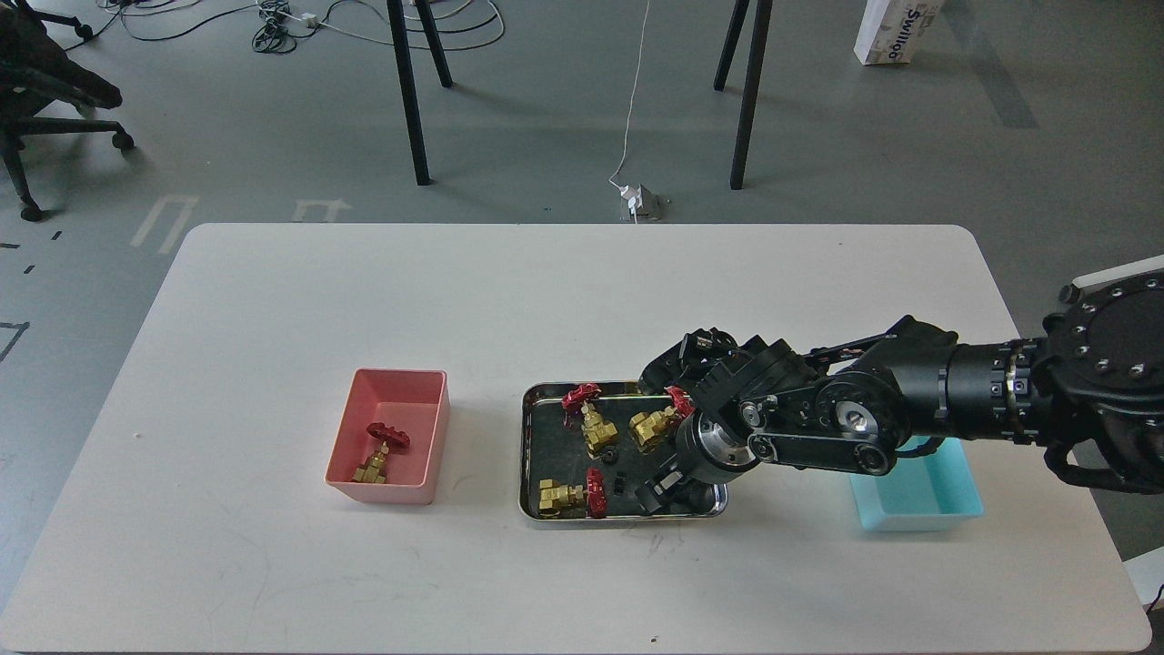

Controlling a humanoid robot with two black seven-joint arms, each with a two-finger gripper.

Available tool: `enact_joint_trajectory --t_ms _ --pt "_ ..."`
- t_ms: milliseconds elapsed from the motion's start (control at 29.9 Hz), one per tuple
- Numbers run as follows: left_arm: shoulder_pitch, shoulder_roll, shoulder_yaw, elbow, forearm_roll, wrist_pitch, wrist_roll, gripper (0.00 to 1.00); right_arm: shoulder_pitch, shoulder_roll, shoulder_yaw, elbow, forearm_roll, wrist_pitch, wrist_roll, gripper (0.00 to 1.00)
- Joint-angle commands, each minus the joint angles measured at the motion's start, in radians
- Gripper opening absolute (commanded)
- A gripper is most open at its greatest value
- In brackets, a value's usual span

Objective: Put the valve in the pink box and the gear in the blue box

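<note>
Right hand (668, 487) hung low over the steel tray (532, 455) at centre frame; its finger spread couldn't be told. One valve (380, 452) lay in the pink box (364, 400), centre-left. Three valves stayed in the tray, tiny gear (609, 452) among them. Blue box (946, 500) sat lower right.

valves 4 (380, 452) | bins 2 (400, 387) | steel tray 1 (532, 455) | small black parts: perhaps 2 (610, 452)
</note>
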Motion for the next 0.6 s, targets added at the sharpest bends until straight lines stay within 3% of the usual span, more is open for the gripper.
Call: enact_joint_trajectory --t_ms 0,435,569 --pt "0.000 0.000 0.000 0.000 0.000 0.000 0.001 0.99 0.000 0.001 -0.002 0.006 0.003 0.000 -0.001 0.67" --pt "-0.006 0.004 0.000 0.000 0.000 0.001 0.003 0.99 -0.006 0.019 -0.003 0.013 0.010 0.000 -0.001 0.67" --pt "-0.006 0.006 0.000 0.000 0.000 0.001 0.003 0.99 -0.009 0.018 -0.005 0.013 0.008 0.000 -0.001 0.55"
